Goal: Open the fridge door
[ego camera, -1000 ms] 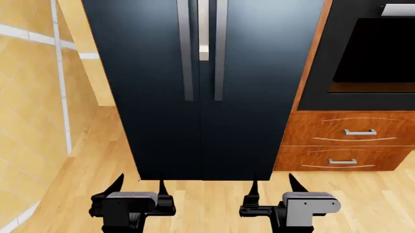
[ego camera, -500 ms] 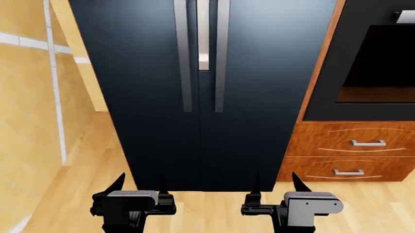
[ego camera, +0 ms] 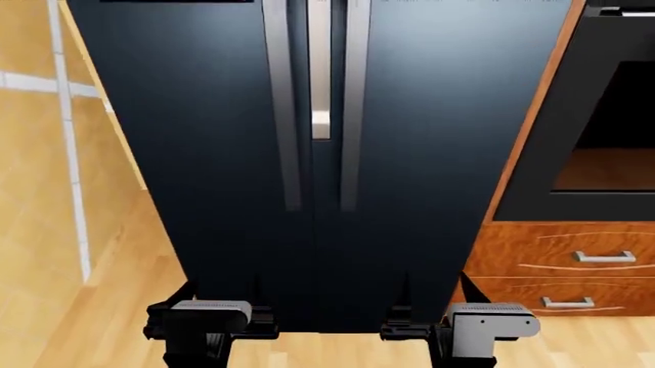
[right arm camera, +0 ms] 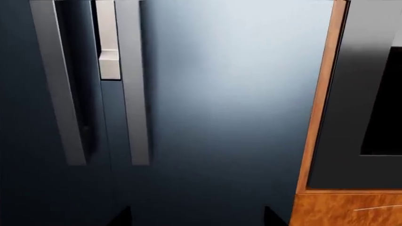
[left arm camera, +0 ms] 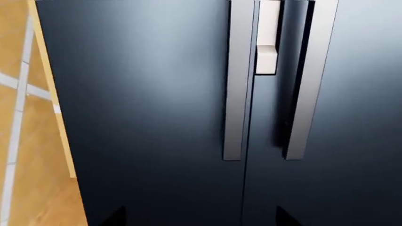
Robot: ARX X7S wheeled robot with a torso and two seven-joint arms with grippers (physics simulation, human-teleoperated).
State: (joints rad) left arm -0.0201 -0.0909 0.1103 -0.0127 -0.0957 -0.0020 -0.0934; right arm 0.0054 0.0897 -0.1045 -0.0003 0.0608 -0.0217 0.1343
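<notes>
The fridge (ego camera: 205, 153) is a tall glossy dark two-door unit that fills the middle of the head view. Both doors lie flush. Its two long silver handles, left (ego camera: 284, 107) and right (ego camera: 355, 107), run side by side at the centre seam, with a white strip (ego camera: 320, 69) between them. My left gripper (ego camera: 220, 295) is open and empty, low in front of the left door. My right gripper (ego camera: 434, 295) is open and empty before the right door. In the wrist views the left gripper (left arm camera: 199, 216) and right gripper (right arm camera: 196, 216) face the handles (left arm camera: 239, 80) (right arm camera: 133, 80) from a short distance, touching nothing.
A black wall oven (ego camera: 603, 115) sits in wooden cabinetry right of the fridge, above two wooden drawers (ego camera: 573, 261) with silver pulls. A tan tiled wall (ego camera: 41, 153) closes in on the left. Light wood floor (ego camera: 113, 322) lies below.
The whole view has closed in on the fridge, which now looms larger with its base at my grippers. Both grippers keep the same open pose.
</notes>
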